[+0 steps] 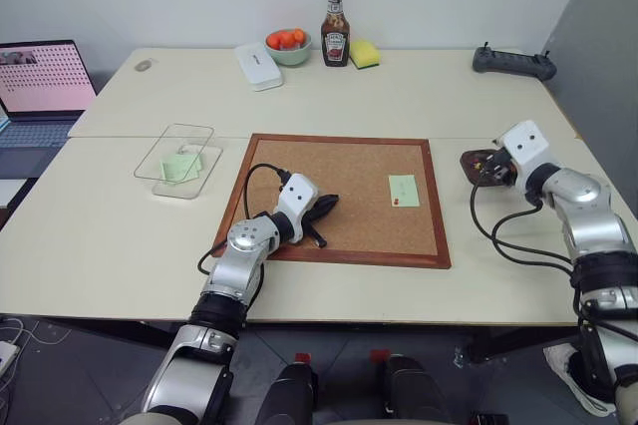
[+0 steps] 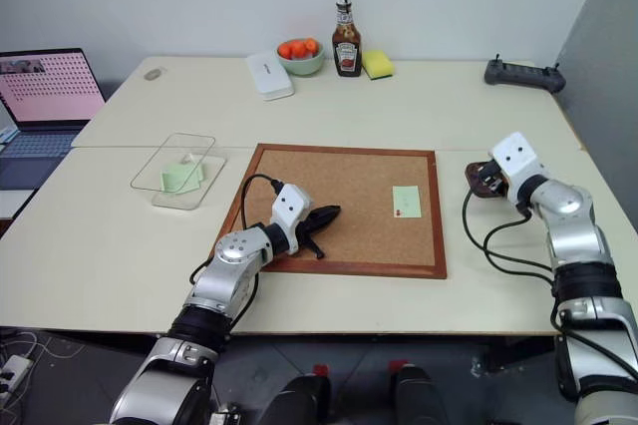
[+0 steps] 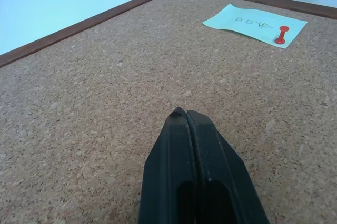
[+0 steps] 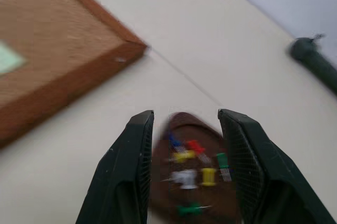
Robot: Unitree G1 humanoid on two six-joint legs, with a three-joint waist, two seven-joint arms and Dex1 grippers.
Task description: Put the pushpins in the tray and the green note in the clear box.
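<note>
One pale green paper note (image 1: 403,190) stays pinned by a red pushpin (image 3: 281,34) (another lies in the clear plastic box (image 1: 177,159)); the left gripper (image 1: 323,208) is closed and empty, the right gripper (image 4: 184,150) parted over the brown tray (image 4: 189,182) of pins.

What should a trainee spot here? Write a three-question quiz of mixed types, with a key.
1. True or false: the left gripper is shut over the cork board.
2. What colour is the pushpin lying on the green note on that board?
3. The right gripper hovers open above: A) the clear box, B) the tray, C) the ketchup bottle.
Key: 1 true; 2 red; 3 B.
</note>
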